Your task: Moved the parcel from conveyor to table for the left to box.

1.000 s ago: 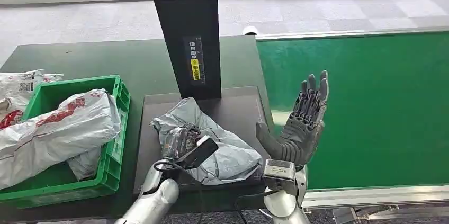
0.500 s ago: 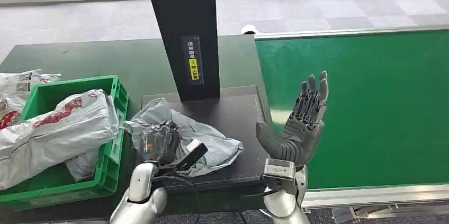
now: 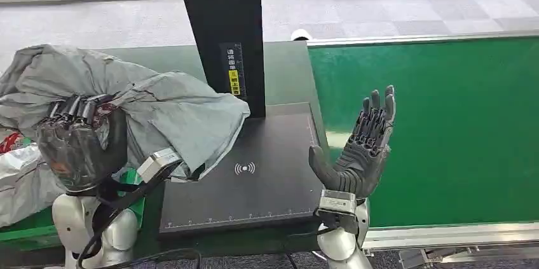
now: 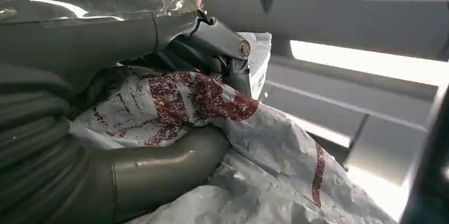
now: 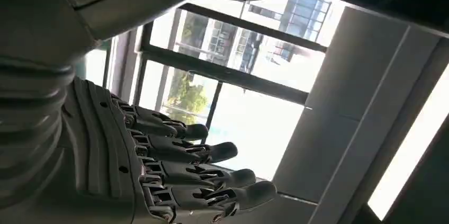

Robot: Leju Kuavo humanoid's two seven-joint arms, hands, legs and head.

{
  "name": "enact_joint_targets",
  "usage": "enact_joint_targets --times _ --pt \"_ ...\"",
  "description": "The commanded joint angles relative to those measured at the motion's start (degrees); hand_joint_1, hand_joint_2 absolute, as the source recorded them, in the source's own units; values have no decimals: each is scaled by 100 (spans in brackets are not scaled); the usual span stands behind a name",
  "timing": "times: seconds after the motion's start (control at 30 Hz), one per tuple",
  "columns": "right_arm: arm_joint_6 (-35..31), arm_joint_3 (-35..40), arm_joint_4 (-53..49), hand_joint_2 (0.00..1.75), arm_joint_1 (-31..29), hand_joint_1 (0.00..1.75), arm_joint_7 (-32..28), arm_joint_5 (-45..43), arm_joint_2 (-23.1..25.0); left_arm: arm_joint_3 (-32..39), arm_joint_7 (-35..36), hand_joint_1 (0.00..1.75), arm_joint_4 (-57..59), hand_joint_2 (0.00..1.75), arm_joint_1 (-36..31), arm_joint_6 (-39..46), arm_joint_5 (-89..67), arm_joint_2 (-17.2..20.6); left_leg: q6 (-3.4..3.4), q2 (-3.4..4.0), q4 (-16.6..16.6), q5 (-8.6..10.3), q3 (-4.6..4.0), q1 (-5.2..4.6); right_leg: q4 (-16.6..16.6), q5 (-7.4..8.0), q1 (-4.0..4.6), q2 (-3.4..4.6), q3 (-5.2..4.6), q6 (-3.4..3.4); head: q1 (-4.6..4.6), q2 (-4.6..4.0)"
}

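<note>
My left hand (image 3: 79, 145) grips a crumpled grey plastic parcel (image 3: 159, 107) and holds it raised at the left, above the green crate (image 3: 25, 232). The parcel drapes over the hand and hides most of the crate. In the left wrist view dark fingers (image 4: 222, 44) and a thick thumb (image 4: 159, 166) show against a white bag with red print (image 4: 185, 97). My right hand (image 3: 362, 148) stands upright and open by the conveyor's near-left edge, fingers spread (image 5: 212, 173), holding nothing.
A black scanner platform (image 3: 254, 180) lies bare in front of me, with a tall black column (image 3: 222, 34) at its back. The green conveyor belt (image 3: 438, 129) runs along the right. A white parcel with red print (image 3: 19, 180) lies in the crate.
My left hand has lifted the grey parcel off the black platform and carried it up and left over the crate. The right hand has stayed in place.
</note>
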Motion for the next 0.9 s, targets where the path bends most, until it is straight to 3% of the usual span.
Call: enact_joint_targets --times 0.03,0.4,0.5,0.53,0.63,0.67,0.77,0.9 --pt "13 -281 72 175 121 0 2 -17 175 442 -17 175 -370 175 -45 -35 12 -63 0 0 -7 2 3 3 -7 2 4 -3 4 -5 0 0" --pt "13 -281 72 175 121 0 2 -17 175 442 -17 175 -370 175 -45 -35 12 -63 0 -2 -4 2 3 0 -3 0 2 -5 4 -3 2 0" --pt "13 -294 38 175 130 0 2 -32 175 729 -724 175 -1070 175 -167 -35 643 -63 -1 5 -5 2 -1 5 -6 4 7 1 -2 -6 2 0" --pt "13 -303 4 175 128 0 2 -46 175 1052 -1635 175 -1913 175 -225 -35 1736 -63 -1 7 1 -1 -5 4 0 2 5 4 -6 -5 2 0" --pt "13 -304 49 175 107 0 2 -36 175 1066 -1607 175 -2449 175 -196 -35 1949 -63 -2 24 3 -6 -8 9 0 3 12 19 -13 -8 2 0" --pt "13 -248 101 175 113 0 2 -26 175 1289 -1412 175 -2508 175 -295 -35 1931 -63 -2 22 1 -4 -8 5 1 1 8 15 -14 -6 0 0" --pt "13 -201 172 175 80 0 2 -42 175 2317 -1710 175 -1786 175 -763 -35 2415 -63 -3 8 -6 2 2 5 -4 2 8 5 -1 -8 0 0" --pt "13 -119 187 175 119 0 2 -51 175 3125 -1836 175 -686 175 -1526 -35 2770 0 -3 -4 -11 8 9 -4 -3 1 1 -7 8 -6 2 0"
